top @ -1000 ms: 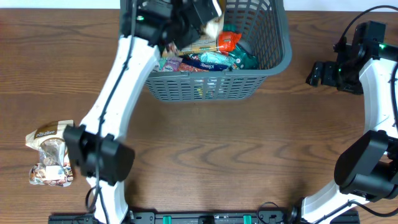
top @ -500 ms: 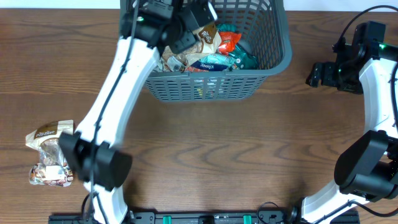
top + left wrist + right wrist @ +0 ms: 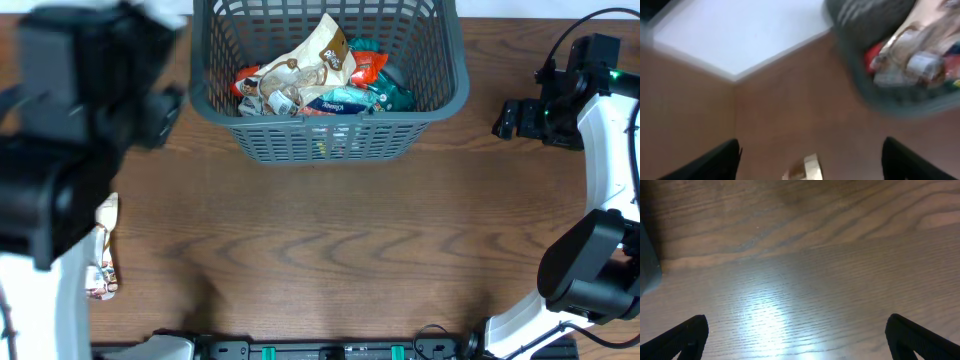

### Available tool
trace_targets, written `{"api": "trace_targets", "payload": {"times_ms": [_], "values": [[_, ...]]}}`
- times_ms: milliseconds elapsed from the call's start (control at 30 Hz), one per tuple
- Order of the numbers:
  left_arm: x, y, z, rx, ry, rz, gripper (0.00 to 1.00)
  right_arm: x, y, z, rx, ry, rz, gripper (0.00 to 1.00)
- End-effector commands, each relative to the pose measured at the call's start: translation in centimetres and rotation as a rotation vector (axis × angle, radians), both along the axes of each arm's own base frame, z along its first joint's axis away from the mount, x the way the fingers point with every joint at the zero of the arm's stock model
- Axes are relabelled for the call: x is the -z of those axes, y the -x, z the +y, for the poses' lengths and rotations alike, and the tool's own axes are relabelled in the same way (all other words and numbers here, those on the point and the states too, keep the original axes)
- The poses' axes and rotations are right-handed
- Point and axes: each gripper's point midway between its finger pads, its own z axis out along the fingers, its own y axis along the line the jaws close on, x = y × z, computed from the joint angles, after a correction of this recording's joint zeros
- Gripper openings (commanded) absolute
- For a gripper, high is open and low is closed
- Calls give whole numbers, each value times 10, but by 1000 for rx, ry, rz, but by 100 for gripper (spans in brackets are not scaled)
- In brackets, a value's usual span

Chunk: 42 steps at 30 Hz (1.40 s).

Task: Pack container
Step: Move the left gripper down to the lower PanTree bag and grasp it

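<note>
— Where does the large dark grey slotted plastic basket (image 3: 330,140) stand?
— Upright at the far middle of the brown wood-grain table (image 3: 330,250), with colourful snack packets (image 3: 320,70) heaped inside.
— And the grippers?
— The left gripper (image 3: 810,159) is spread wide, holding nothing, its view blurred. The right gripper (image 3: 795,335) is spread too, over bare wood. A white surface (image 3: 740,35) lies beyond the table's edge.

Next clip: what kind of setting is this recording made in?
Probably a robot test bench rather than a home: a bare wood-grain table, two robot arms based at a rail along its edge, and a grey basket of snack packets staged for packing.
</note>
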Motion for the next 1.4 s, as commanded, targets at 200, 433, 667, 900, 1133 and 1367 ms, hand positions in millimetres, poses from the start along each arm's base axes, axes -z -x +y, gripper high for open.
{"api": "trace_targets", "payload": {"times_ms": [200,433,667,900,1133,1367], "values": [[20,78,63,-403,147,82,81,-1,-7,7,-33,-28,-33,99],[44,138,75,-527,186,94,83,-3,-13,6,-34,-25,-55,99],[104,167,78,-616,223,160,91,-4,-17,5,-34,-21,-72,99],[186,122,91,-627,242,267,99,-4,-17,5,-34,-21,-73,99],[252,83,113,-625,487,401,99,-4,-17,5,-34,-20,-73,99],[280,82,174,-733,515,410,99,-5,-18,5,-34,-19,-80,99]]}}
